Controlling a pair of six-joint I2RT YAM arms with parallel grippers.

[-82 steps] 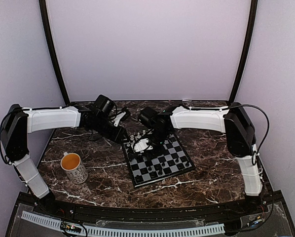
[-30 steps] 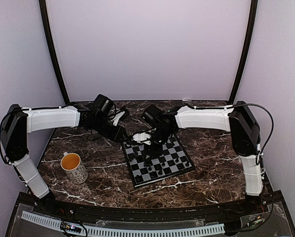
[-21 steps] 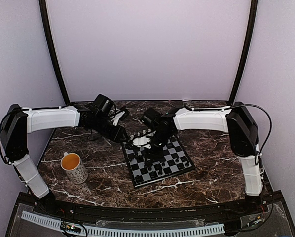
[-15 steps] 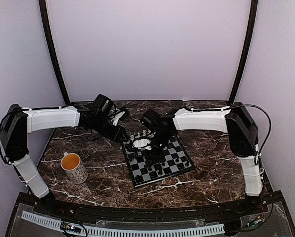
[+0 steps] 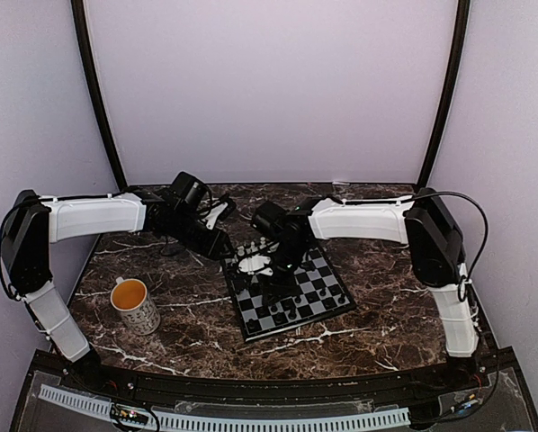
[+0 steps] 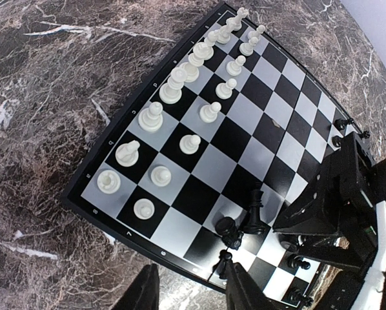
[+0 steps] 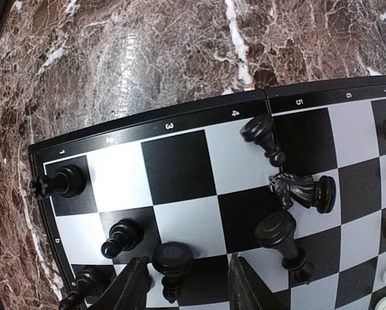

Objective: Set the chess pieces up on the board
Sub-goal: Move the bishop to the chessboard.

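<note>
The board [image 5: 334, 295] lies at the table's middle. The white chess pieces [image 6: 170, 93] stand in two rows along its far left side [image 5: 251, 247]. Black pieces [image 5: 291, 308] stand near its front edge. My right gripper [image 7: 190, 284] is open and low over the board [image 7: 180, 168]. A fallen black piece [image 7: 172, 258] lies between its fingers, not gripped. Three more black pieces lie toppled nearby, among them a knight [image 7: 303, 188]. My left gripper [image 6: 192, 294] is open and empty over the board's rim [image 6: 109, 216]. It sits at the board's far left corner in the top view [image 5: 222, 247].
A mug [image 5: 136, 306] with orange liquid stands on the marble tabletop [image 5: 188, 324], left of the board. The right arm's gripper [image 6: 332, 206] fills the lower right of the left wrist view. A black rook [image 7: 57, 181] and pawn [image 7: 119, 239] stand upright.
My right gripper has shifted slightly toward the front edge over the board's middle. The left arm has not moved.
</note>
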